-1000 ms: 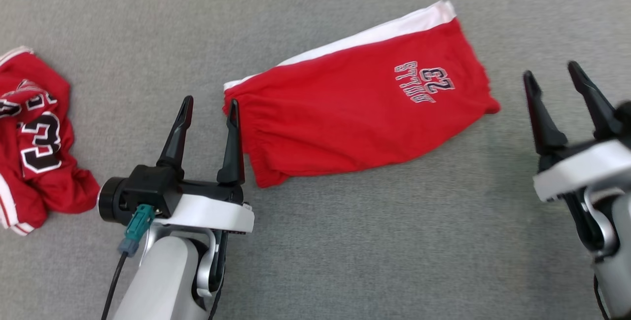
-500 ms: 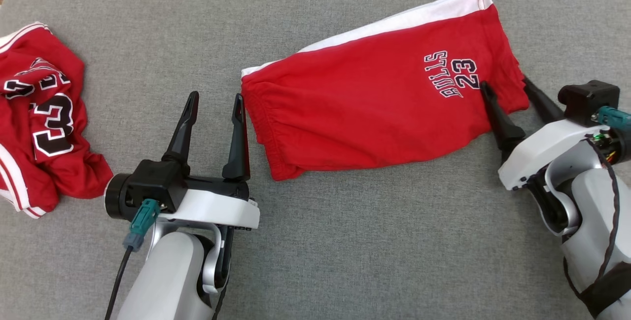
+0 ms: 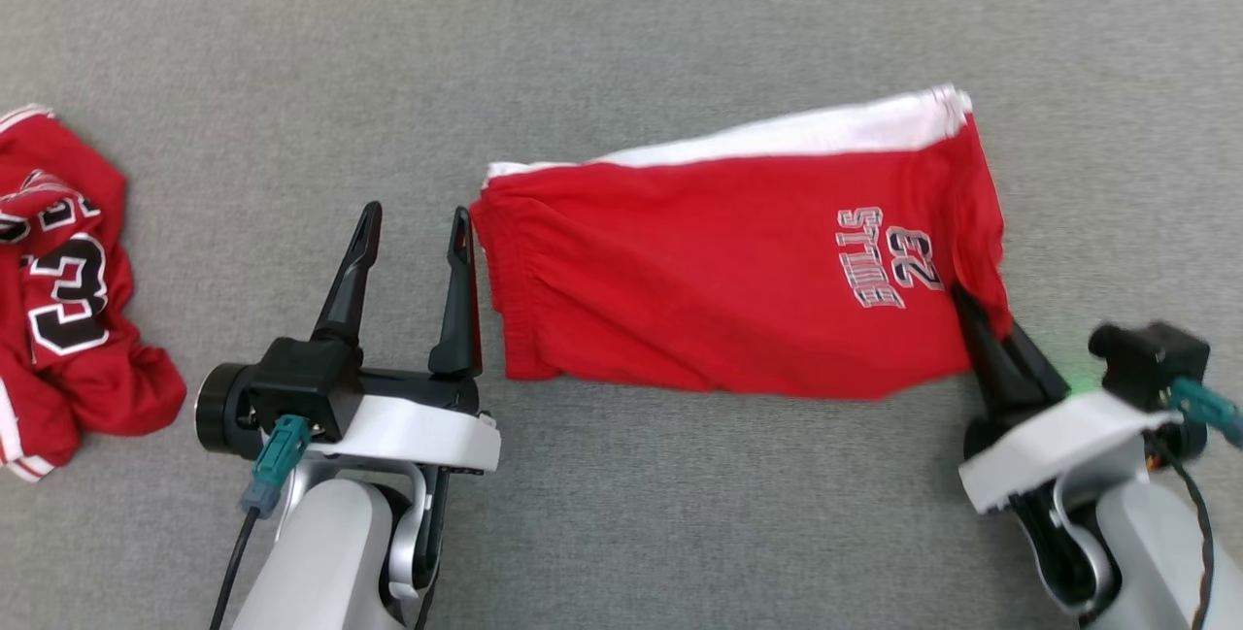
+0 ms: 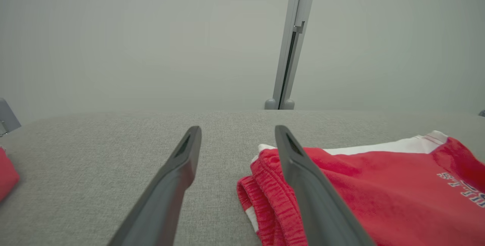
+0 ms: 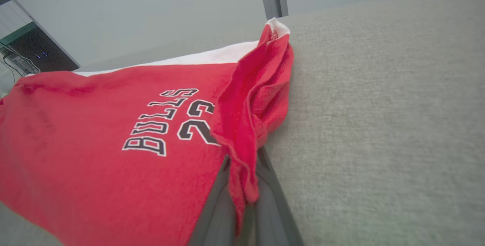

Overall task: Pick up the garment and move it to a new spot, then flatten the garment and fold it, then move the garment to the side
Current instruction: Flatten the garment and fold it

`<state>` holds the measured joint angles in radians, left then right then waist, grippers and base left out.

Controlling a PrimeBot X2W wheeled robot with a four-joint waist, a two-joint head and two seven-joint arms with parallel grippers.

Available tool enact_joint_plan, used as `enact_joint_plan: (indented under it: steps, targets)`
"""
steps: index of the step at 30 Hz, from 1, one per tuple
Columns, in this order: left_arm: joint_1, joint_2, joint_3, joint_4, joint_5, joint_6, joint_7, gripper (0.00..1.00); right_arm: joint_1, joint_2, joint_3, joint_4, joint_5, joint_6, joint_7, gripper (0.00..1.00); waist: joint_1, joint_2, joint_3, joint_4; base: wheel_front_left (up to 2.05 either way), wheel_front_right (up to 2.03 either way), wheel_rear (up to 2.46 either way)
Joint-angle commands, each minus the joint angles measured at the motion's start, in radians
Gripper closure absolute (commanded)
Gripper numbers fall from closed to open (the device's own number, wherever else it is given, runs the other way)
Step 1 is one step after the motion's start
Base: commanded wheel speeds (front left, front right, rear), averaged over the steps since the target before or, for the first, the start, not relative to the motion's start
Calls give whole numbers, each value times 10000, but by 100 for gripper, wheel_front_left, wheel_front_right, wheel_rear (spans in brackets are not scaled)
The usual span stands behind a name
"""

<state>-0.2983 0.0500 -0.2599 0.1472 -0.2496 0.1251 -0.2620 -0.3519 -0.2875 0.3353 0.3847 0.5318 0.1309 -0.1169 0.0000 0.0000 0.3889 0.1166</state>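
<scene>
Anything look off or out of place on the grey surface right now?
The folded red shorts with the white stripe are bunched at their hem corner, where the right tool is shut on the cloth. A crumpled red jersey lies in a heap at the far left.

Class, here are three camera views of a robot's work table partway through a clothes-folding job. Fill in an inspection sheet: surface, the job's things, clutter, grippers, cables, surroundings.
Surface: grey cloth-covered table, no stains seen.
Job's things: red shorts with a white side stripe, lying mostly flat; one hem corner bunched and lifted.
Clutter: crumpled red jersey at the table's left edge.
Grippers: left gripper open, beside the waistband end; right gripper shut on the shorts' hem corner.
Cables: black cable with a teal plug at the left wrist; a similar plug at the right wrist.
Surroundings: pale wall, metal post behind the table.
</scene>
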Motion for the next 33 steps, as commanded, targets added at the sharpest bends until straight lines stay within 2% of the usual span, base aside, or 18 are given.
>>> enact_joint_plan:
  steps: [1, 6, 11, 17, 21, 27, 33]
  targets:
    - [132, 111, 83, 44, 29, -60, -43, 0, 649, 67, -237, -72, 83, -3, -98, 100, 0, 0, -286, -301, 0, 0, 0]
    - [309, 186, 48, 183, 60, -148, -43, 0, 1643, 420, -1020, -617, 109, -3, -96, 100, 0, 0, -552, -613, 0, 0, 0]
    - [337, 214, 3, 241, 58, -167, -41, 0, 1998, 701, -1500, -901, -29, -3, 115, 100, 0, 0, -580, -740, 0, 0, 0]
    - [312, 258, -58, 279, 69, -136, -41, 0, 2013, 861, -1879, -1258, -301, -3, 304, 100, 0, 0, -604, -759, 0, 0, 0]
    - [319, 250, -38, 317, -62, -81, -35, 0, 1658, 886, -1899, -2075, -746, -1, 591, 100, 0, 0, -699, -632, 0, 0, 0]
    - [321, 219, -58, 267, -128, -8, -38, 0, 740, 1243, -979, -3246, -1269, -1, 1446, 100, 0, 0, -826, -386, 0, 0, 0]
    - [308, 168, -119, 291, -302, 0, -40, 0, -326, 1879, 1097, -2938, -1262, -1, 2049, 100, 0, 0, -817, -10, 0, 0, 0]
